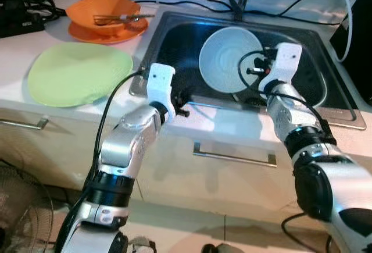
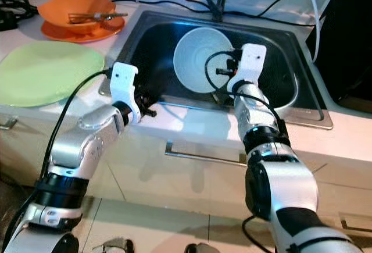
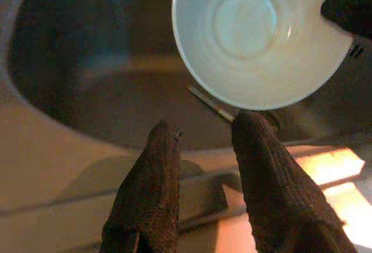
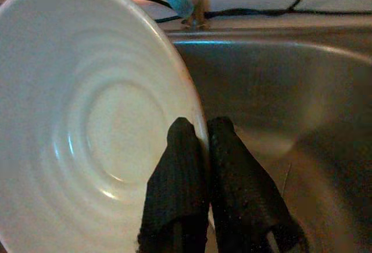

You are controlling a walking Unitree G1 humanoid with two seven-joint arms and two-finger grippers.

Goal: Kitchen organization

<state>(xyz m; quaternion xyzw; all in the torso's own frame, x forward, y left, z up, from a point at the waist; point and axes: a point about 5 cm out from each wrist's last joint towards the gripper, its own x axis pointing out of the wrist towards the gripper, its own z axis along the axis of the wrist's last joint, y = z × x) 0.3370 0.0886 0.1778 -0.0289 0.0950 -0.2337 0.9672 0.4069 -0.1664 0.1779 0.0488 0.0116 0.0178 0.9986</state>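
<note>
A white ribbed bowl (image 1: 228, 60) hangs tilted on its side over the steel sink (image 1: 174, 38). My right gripper (image 4: 203, 134) is shut on the white bowl (image 4: 87, 125), one finger inside the rim and one outside. My left gripper (image 3: 203, 131) is open at the sink's near edge, its black fingers (image 3: 157, 171) apart and pointing into the basin with nothing between them. From the left wrist view the white bowl (image 3: 261, 32) is seen beyond those fingers, held clear of the sink floor.
A light green plate (image 1: 78, 72) lies on the counter left of the sink. Behind it an orange bowl (image 1: 104, 11) with utensils sits on an orange plate. A faucet (image 1: 241, 0) and black cables run along the back. Drawer handles (image 1: 232, 157) are below.
</note>
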